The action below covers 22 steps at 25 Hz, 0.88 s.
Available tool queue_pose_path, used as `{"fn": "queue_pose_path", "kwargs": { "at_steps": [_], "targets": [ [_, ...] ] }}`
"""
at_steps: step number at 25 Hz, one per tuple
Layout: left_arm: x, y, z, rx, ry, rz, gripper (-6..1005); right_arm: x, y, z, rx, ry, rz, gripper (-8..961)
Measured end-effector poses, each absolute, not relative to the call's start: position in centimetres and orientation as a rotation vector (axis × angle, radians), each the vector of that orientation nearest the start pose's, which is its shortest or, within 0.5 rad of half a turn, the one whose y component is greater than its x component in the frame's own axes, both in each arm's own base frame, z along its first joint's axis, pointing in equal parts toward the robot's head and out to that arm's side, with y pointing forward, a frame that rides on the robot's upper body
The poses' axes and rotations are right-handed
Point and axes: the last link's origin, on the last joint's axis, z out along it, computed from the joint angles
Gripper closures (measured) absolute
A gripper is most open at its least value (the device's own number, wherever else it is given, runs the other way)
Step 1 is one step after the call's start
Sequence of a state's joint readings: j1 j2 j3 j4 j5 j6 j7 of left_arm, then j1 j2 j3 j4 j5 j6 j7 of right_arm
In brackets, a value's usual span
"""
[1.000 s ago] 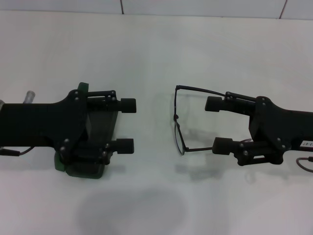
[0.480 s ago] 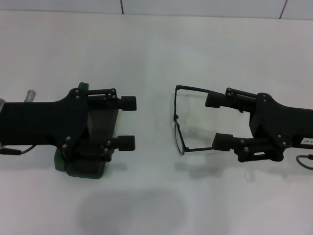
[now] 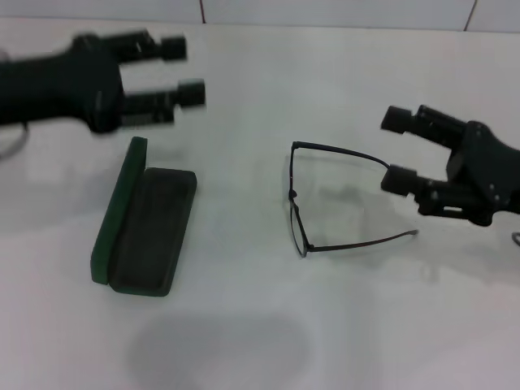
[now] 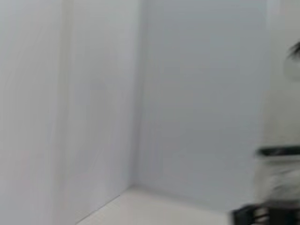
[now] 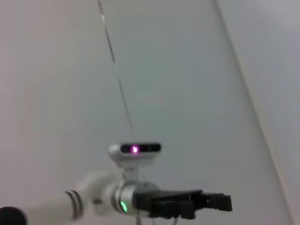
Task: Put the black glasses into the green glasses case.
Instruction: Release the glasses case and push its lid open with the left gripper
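Both arms have pulled up and away since the last half second. The left gripper (image 3: 193, 71), which was high over the case (image 3: 146, 229), now sits in the upper left of the head view, clear of it, fingers spread and empty. The right gripper (image 3: 396, 149), which had its fingers high above the glasses' temple arms, now hangs at the right edge of the frame, just off the ends of the temples, fingers spread, holding nothing. The glasses (image 3: 325, 203) have not moved: they lie unfolded on the table (image 3: 244, 325) at centre frame, lens front toward the case, temples pointing right. The case lies open at lower left, dark lining up, green lid standing along its left side, well apart from the glasses. The right wrist view shows only the left gripper (image 5: 206, 202) far off against the wall; the left wrist view shows mostly wall. Read: no grasp was made, task not started in effect. The glasses still need picking up, likely by the right arm, and the temples are open, so fit into the case looks doubtful without folding.
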<state>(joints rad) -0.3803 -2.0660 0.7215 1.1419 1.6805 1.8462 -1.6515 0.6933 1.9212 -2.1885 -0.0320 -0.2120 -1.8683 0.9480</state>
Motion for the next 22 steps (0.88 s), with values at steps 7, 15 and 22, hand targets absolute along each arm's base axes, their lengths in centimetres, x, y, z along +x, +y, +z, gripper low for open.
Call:
{"fn": "queue_pose_path", "kwargs": {
  "at_steps": [7, 15, 22],
  "targets": [
    [-17.2, 31.2, 11.6, -2.642, -0.440, -0.485, 275, 23.0, 30.1, 0.9, -2.616, 0.385, 1.453, 65],
    [-15.5, 32.4, 7.9, -2.364, -0.812, 0.152, 316, 24.4, 29.7, 1.8, -2.554, 0.390, 1.431, 65],
    [-17.2, 32.5, 6.3, -2.254, -0.983, 0.263, 411, 24.9, 29.9, 2.3, -2.540, 0.358, 1.390, 65]
  ]
}}
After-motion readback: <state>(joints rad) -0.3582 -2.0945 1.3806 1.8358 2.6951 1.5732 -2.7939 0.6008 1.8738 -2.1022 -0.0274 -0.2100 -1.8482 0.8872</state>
